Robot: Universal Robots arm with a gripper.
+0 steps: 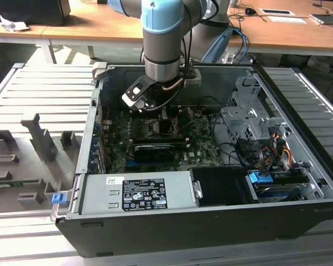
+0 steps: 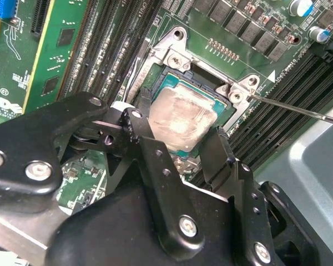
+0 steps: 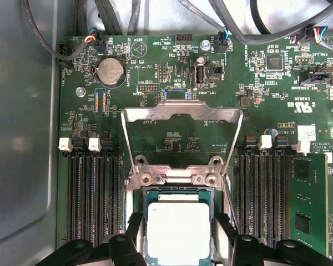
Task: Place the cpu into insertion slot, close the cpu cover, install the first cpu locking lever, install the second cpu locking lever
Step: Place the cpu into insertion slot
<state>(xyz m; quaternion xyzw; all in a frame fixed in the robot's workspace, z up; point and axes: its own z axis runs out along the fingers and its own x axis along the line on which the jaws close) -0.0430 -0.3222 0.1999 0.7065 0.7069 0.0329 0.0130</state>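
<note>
The cpu (image 2: 183, 117), a small square chip with a pale silvery top, sits level over the insertion slot (image 3: 177, 194) on the green motherboard (image 1: 202, 145). My gripper (image 2: 180, 141) reaches down into the open computer case, and its black fingers (image 2: 217, 152) stand open around two opposite edges of the chip. In the first wrist view the cpu (image 3: 178, 233) also lies between the gripper (image 3: 178, 241) fingers. The cpu cover (image 3: 183, 111), a silvery frame with a square window, is swung open and lies back behind the socket. Thin wire locking levers (image 3: 128, 145) stand released along its sides.
Memory slots (image 3: 91, 194) flank the socket on both sides, and a green card (image 3: 308, 205) stands in one. In the exterior view a long black card (image 1: 155, 149), the power supply (image 1: 136, 194) and a drive cage with cables (image 1: 250, 119) crowd the case around the arm.
</note>
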